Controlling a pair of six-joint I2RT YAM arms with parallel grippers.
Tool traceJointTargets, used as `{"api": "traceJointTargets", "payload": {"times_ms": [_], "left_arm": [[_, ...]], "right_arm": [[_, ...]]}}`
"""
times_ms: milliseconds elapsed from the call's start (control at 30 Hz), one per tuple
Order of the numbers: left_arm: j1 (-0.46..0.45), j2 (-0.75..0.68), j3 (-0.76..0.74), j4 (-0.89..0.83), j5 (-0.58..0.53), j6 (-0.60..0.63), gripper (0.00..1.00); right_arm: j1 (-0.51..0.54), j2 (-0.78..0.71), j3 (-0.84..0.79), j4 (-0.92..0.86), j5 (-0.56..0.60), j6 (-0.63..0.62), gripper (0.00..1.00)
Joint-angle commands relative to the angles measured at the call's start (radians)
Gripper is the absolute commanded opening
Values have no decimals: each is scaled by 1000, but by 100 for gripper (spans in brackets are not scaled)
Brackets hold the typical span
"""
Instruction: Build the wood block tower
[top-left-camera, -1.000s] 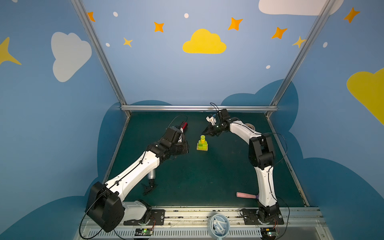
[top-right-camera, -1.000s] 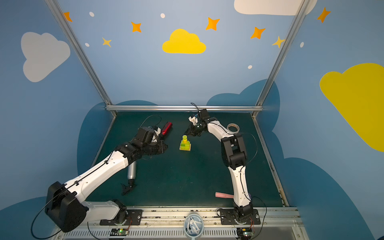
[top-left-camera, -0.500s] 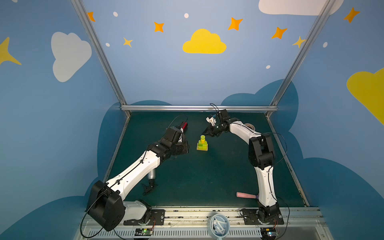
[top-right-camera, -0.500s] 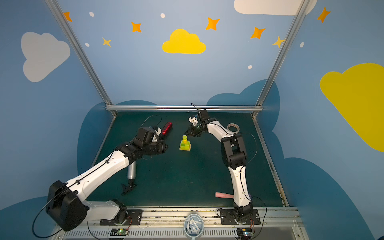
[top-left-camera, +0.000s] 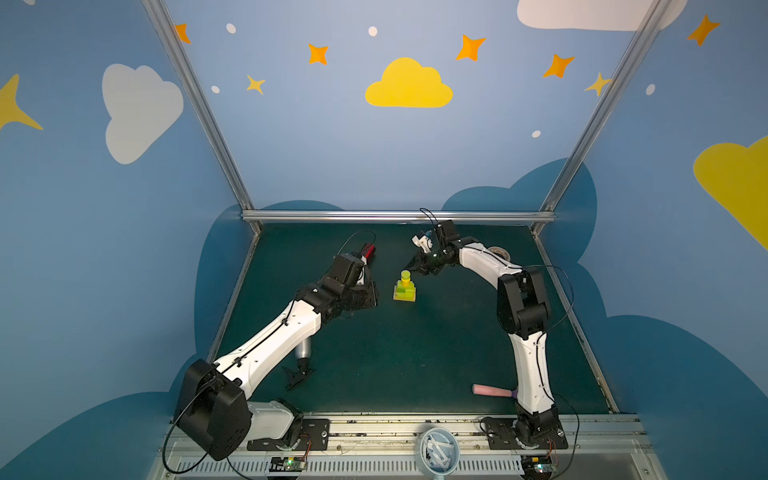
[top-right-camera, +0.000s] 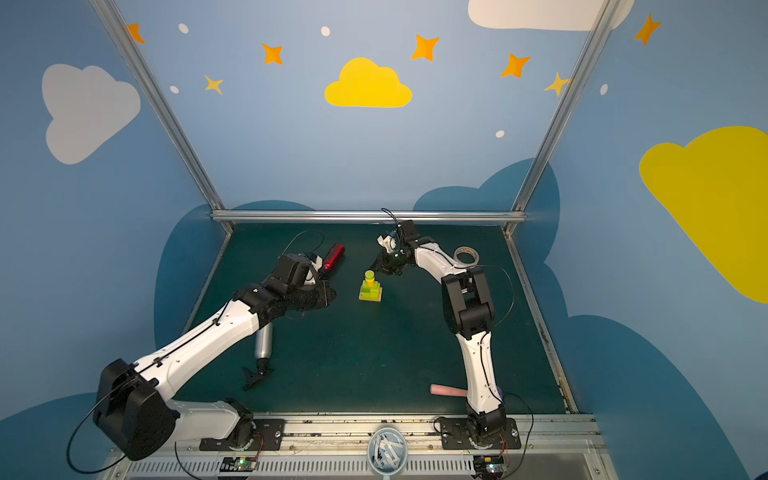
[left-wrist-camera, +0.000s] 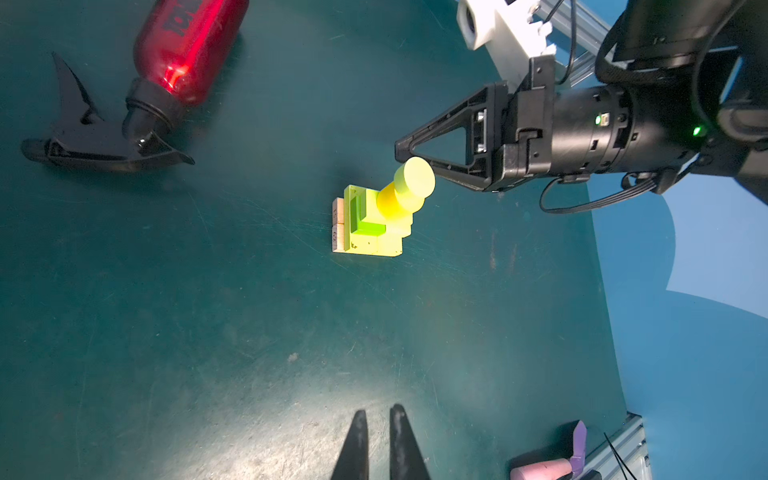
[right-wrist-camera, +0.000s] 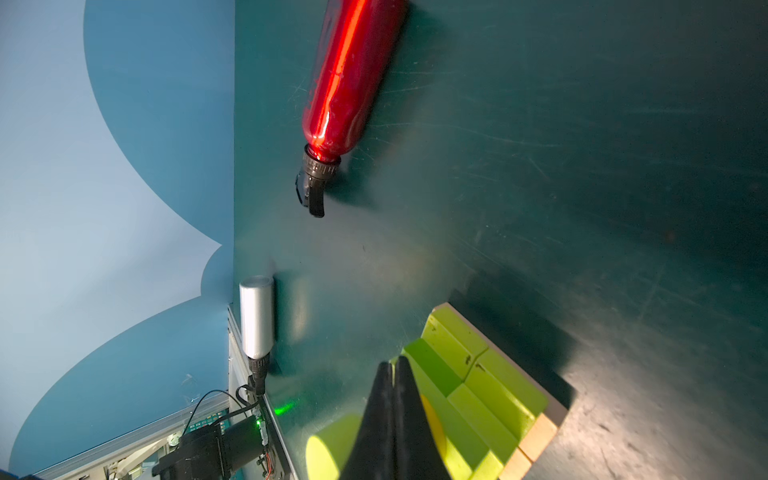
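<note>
While the lime cylinder (left-wrist-camera: 414, 176) caps the tower (top-left-camera: 404, 289), right hand (left-wrist-camera: 399, 151) sits shut and empty, cylinder just off its tips, probably for a squaring nudge. Empty left hand (left-wrist-camera: 378, 411) is nearly closed, tower well ahead of it.

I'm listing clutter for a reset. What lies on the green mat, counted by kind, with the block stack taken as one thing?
Bottles: 2, the red bottle and the silver bottle
Tape roll: 1
Pink-handled tool: 1
Block tower: 1
Total: 5
</note>
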Motion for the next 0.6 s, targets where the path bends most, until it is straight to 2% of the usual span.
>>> {"api": "traceJointTargets", "payload": {"times_ms": [0,200,400,567], "left_arm": [[5,9,4,11,7,4,13],[7,54,28,24,7,8,12],[20,184,149,16,7,26,9],[34,306,255,5,58,38,8]], "right_arm": [[5,-15,-11,7,-11,-3,0],[1,-19,-10,8,-8,-2,0],[-16,-30,-10,19,0,16,0],[-22,-46,-10,27,-1,22,0]]}}
